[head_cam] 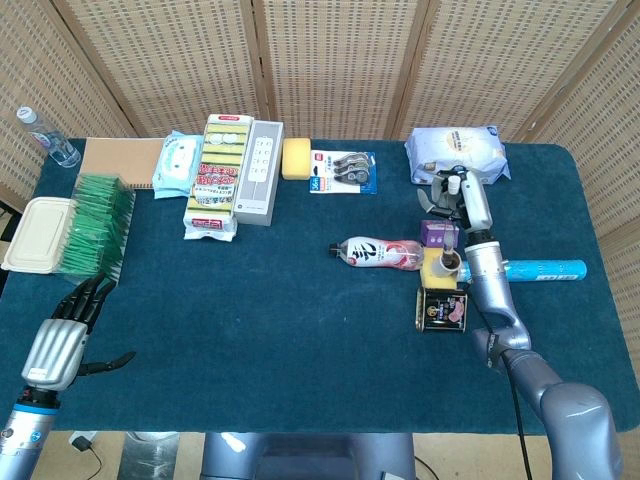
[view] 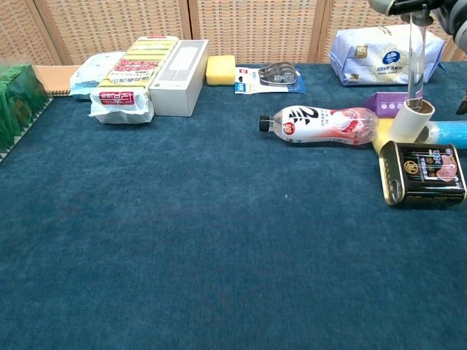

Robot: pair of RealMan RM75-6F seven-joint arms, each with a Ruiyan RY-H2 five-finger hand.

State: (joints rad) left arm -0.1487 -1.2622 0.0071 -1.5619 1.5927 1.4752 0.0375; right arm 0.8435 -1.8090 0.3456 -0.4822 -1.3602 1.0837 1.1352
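Blue table (head_cam: 300, 340), right robot hand (head_cam: 447, 192) raised.

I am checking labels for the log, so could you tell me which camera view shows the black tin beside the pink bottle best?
The chest view: there the black tin lies close to the camera, its printed top and rim plain to see. In the head view it is small and its print unreadable, though its place below the cardboard roll and right of the pink bottle is clear.

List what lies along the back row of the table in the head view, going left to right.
Clear water bottle → light blue wipes pack → sponge multipack → white box → yellow sponge → carded tape rolls → blue-and-white wipes pack.
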